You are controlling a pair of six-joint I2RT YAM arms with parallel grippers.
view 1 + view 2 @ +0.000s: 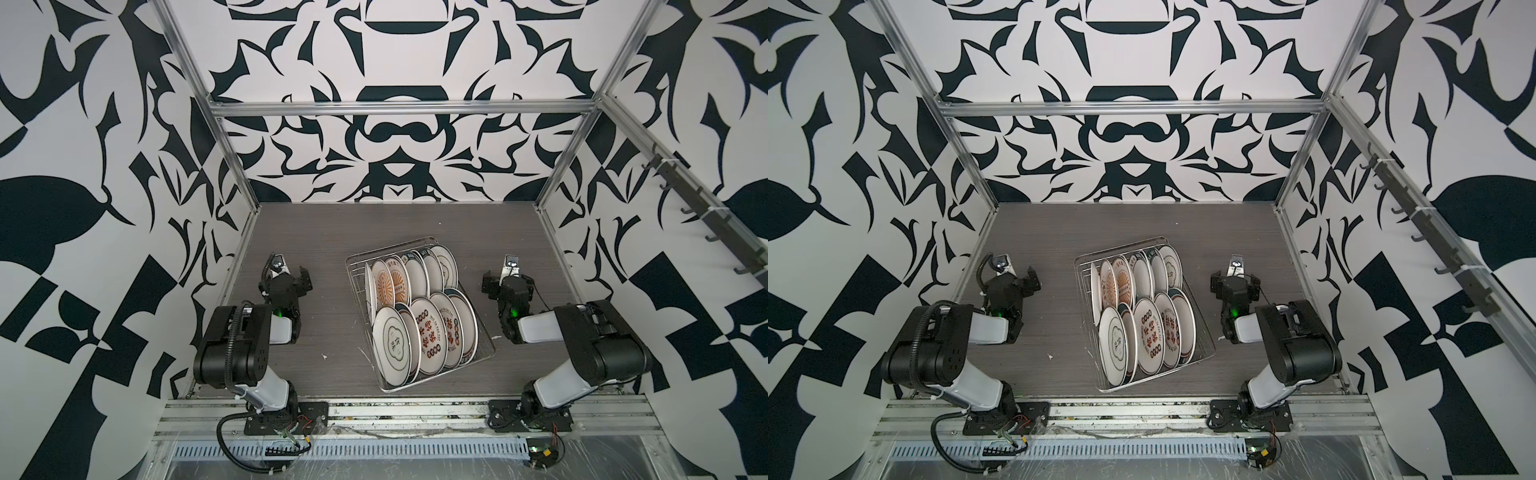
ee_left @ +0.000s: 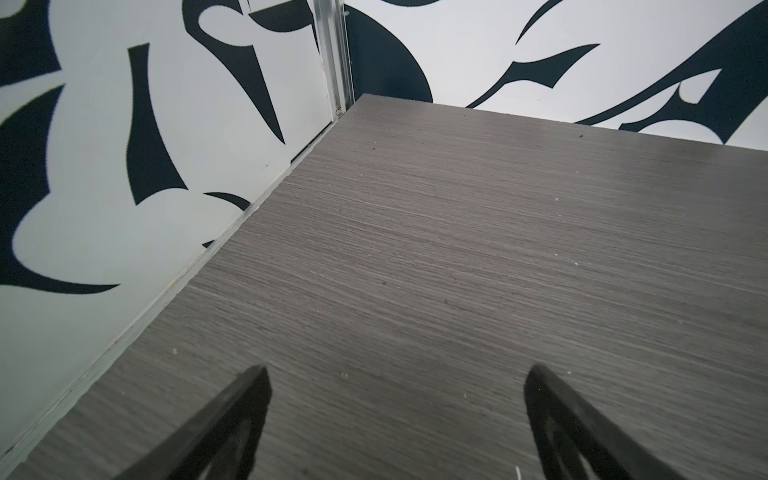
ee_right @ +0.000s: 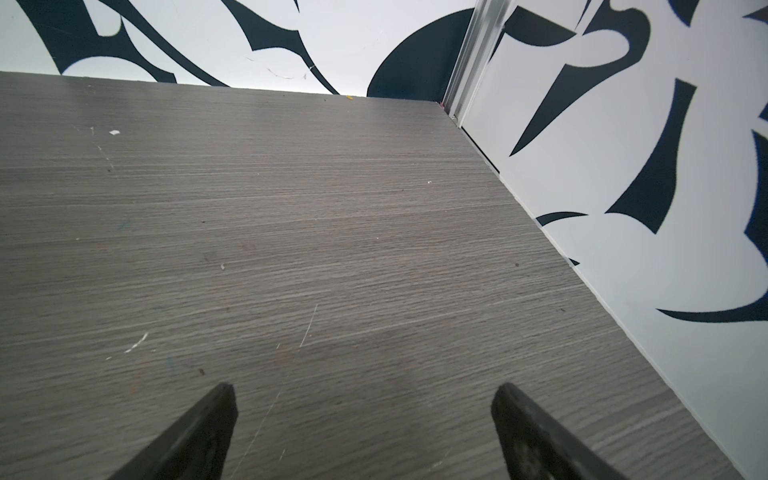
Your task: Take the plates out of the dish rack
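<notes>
Left wrist view: left gripper [image 2: 397,374] spread wide, nothing between the fingers, only bare grey worktop [image 2: 457,249] beneath. Right wrist view: right gripper [image 3: 365,390] likewise wide apart and empty, over bare worktop near the right wall. Both top views: dish rack [image 1: 355,272] at mid-worktop, turned askew, between the two grippers and well apart from each. Holds plates [image 1: 432,336] on edge in two rows, leaning and overlapping. Smaller ones in the far row, among them an orange sunburst plate [image 1: 388,284]. Larger ones in the near row, two with red characters.
</notes>
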